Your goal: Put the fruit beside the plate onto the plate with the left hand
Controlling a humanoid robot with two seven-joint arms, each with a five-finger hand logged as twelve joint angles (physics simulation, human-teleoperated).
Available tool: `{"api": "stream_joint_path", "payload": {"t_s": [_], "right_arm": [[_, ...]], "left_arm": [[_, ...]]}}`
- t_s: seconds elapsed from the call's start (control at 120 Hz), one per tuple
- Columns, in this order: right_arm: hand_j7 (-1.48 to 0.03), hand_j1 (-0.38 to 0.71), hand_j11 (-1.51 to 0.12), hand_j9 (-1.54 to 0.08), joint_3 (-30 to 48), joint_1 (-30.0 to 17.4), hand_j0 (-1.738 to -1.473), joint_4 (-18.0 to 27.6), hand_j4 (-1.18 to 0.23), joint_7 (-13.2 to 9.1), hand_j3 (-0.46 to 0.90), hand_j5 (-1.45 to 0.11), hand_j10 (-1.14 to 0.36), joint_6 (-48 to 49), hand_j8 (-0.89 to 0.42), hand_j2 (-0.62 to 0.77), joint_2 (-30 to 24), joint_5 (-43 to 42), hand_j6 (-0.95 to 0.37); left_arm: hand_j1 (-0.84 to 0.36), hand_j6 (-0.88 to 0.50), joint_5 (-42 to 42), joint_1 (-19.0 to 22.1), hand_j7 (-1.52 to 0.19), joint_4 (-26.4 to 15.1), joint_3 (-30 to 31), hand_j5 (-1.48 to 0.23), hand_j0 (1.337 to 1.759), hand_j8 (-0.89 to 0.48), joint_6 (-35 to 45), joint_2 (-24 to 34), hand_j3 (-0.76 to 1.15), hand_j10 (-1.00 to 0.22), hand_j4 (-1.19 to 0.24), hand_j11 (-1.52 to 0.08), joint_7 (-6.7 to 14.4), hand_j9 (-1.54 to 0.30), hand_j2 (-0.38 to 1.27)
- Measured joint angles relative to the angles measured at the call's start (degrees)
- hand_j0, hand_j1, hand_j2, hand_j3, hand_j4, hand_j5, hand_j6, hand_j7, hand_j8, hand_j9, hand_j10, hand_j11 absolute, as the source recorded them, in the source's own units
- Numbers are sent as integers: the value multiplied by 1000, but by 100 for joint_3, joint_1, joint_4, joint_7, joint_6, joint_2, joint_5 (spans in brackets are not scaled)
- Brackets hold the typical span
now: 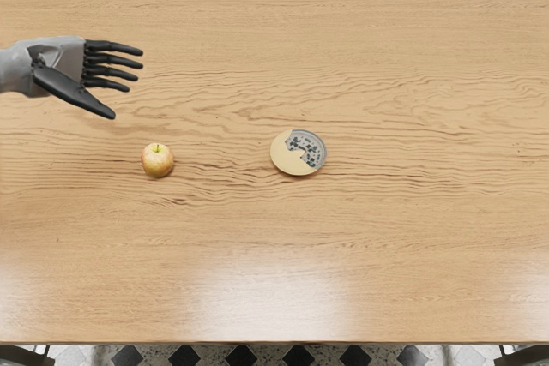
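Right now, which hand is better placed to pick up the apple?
Left. The left hand hovers open up-left of the apple, which sits left of the plate; no right arm shows.

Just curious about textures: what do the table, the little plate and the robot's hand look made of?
Table: wood, visible grain, glossy glare near front.
Plate: probably ceramic, cream with a grey speckled patch.
Left hand: matte grey and black, likely plastic or metal.

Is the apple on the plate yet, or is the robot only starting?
Nothing is done yet. The apple sits on the table, left of the plate, not touching it. The left hand is open, holding nothing, up-left of the apple. Still left: grab, carry, place.
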Motion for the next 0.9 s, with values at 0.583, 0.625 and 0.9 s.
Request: {"api": "stream_joint_path", "payload": {"t_s": [0.583,0.625,0.9], "right_arm": [[-47,-305,-47,-47,-3,-11,-1658,0,-36,661,0,-47,-36,0,-36,-7,0,1,-36],[-47,-305,-47,-47,-3,-11,-1658,0,-36,661,0,-47,-36,0,-36,-7,0,1,-36],[-47,-305,-47,-47,-3,-11,-1658,0,-36,663,0,-47,-36,0,-36,-7,0,1,-36]], "left_arm": [[58,-248,2055,532,-318,-1864,-1,-319,1658,-248,660,503,0,-247,-248,-318,61,-318,51],[58,-249,2160,534,-318,-1927,-1,-319,1658,-248,870,450,0,-247,-248,-318,118,-318,52],[58,-249,2845,584,-319,-2104,51,-319,1658,-249,2149,8,0,-248,-249,-318,1196,-318,52]]}}
